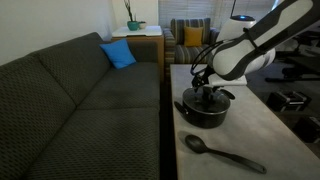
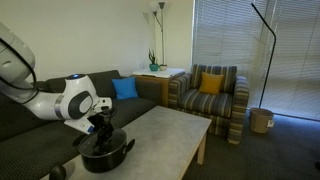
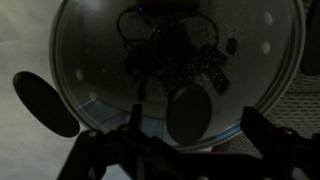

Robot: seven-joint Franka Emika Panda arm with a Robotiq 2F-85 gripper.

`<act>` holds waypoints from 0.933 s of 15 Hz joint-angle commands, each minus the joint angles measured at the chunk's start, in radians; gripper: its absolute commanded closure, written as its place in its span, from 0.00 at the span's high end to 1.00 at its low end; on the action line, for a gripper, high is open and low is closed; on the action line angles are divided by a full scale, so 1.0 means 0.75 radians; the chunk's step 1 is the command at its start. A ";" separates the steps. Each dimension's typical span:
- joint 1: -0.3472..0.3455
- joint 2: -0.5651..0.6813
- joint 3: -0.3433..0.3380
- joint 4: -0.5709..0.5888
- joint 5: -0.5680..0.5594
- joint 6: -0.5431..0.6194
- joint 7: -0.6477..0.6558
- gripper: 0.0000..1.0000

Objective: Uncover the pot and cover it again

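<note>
Pot [image 1: 205, 108]: black, on the coffee table [image 1: 255, 125] beside the sofa [image 1: 90, 100], glass lid [image 3: 150, 50] on.
Gripper [image 3: 195, 125]: I see its fingers spread wide, with the lid knob [image 3: 190, 110] between them and not grasped.
Spoon [image 1: 222, 154]: near the pot.

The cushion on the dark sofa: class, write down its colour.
The cushion is bright blue, seen most clearly in an exterior view.
</note>
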 commanded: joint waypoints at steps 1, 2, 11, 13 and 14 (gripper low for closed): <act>0.024 -0.001 -0.084 0.039 0.042 -0.134 -0.004 1.00; 0.039 -0.002 -0.114 0.045 0.036 -0.156 0.018 1.00; 0.037 -0.005 -0.035 0.051 0.040 -0.177 -0.103 1.00; 0.035 -0.005 -0.024 0.052 0.046 -0.190 -0.111 1.00; 0.038 -0.005 -0.027 0.052 0.046 -0.193 -0.107 1.00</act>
